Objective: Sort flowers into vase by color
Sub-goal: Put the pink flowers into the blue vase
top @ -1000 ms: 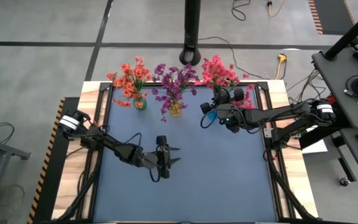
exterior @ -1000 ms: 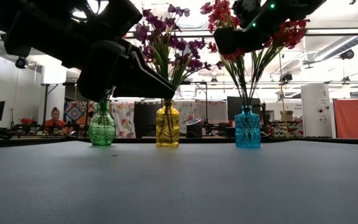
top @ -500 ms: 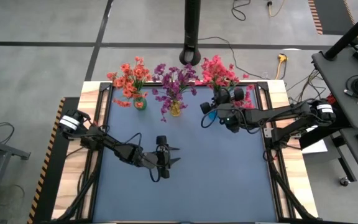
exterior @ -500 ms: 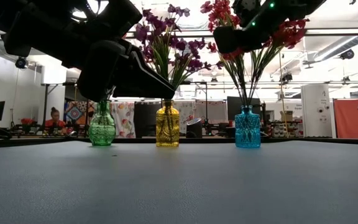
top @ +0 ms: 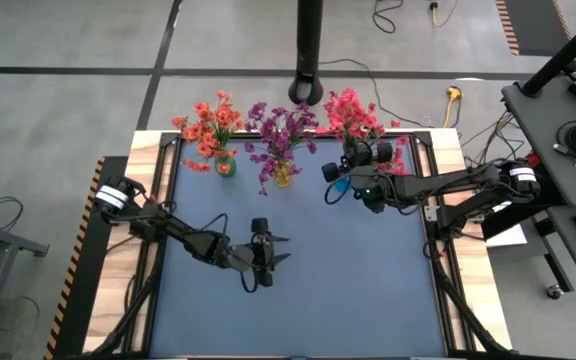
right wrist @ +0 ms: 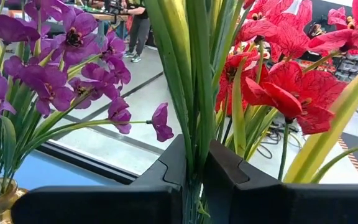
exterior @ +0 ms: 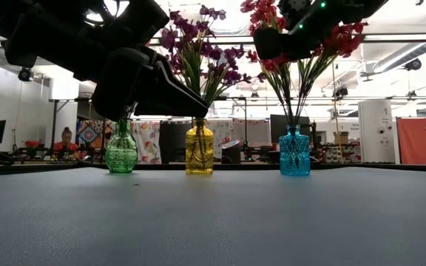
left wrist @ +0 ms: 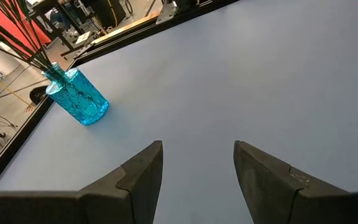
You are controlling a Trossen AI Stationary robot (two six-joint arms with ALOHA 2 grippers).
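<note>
1. Dark blue matting covers the table (top: 318,290), which sits in a wood and black frame on a grey workshop floor; the near half of the mat is bare.
2. Near the middle of the mat, a little left of centre, the left gripper (top: 280,249) hangs above the surface with its two fingers (left wrist: 143,174) spread apart and nothing between them.
3. Farther back on the right, the right gripper (top: 353,160) is raised above the blue vase (exterior: 294,151), its fingers (right wrist: 173,163) pressed together on the green stems (right wrist: 194,81) of the pink-red flowers (top: 350,113).
4. Those stems run down into the blue vase, which stands upright at the far right of the row.
5. At the far edge, three vases stand in a line, apart from one another: the green vase (exterior: 121,149) on the left, the yellow vase (exterior: 199,148) in the middle, the blue one on the right.
6. The orange-red flowers (top: 208,125) fill the green vase and the purple flowers (top: 280,135) fill the yellow one.
7. Beyond the table, the low view shows a workshop with ceiling lights, screens and a person (exterior: 66,140) seated far off on the left.
</note>
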